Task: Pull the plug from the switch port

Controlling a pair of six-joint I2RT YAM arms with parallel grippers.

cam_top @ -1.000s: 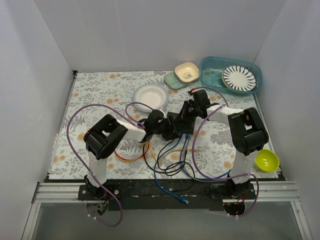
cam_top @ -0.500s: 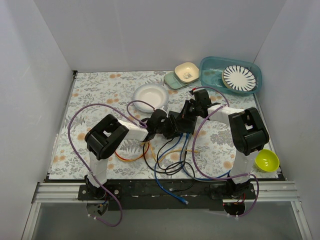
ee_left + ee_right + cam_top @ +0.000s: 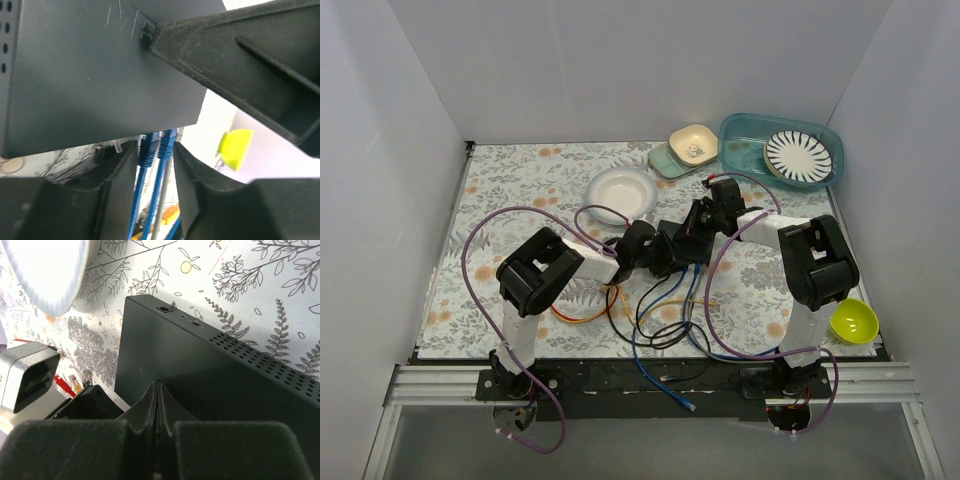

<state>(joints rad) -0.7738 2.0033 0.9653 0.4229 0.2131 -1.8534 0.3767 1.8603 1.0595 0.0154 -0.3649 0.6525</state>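
Observation:
The switch [image 3: 677, 243] is a flat black box in the middle of the mat, with blue cables running from its near edge. In the left wrist view the switch [image 3: 90, 75] fills the top. Two blue plugs [image 3: 157, 146] sit side by side in its ports. My left gripper [image 3: 156, 145] has one finger against each outer side of the pair. From above, the left gripper [image 3: 650, 252] is at the switch's left end. My right gripper [image 3: 160, 382] is shut and empty, its tips pressed on top of the switch [image 3: 200, 365]. It also shows from above [image 3: 703, 228].
A white plate [image 3: 622, 190] lies behind the switch. A teal bin [image 3: 820, 170] holding a striped plate and two small dishes [image 3: 693, 143] stand at the back right. A yellow bowl [image 3: 853, 320] is at the front right. Orange, black and blue cables [image 3: 660, 320] loop near the front.
My left arm has moved right, closer to the switch, and its gripper now flanks the blue plugs. The right gripper has stayed on the switch, shifting slightly.

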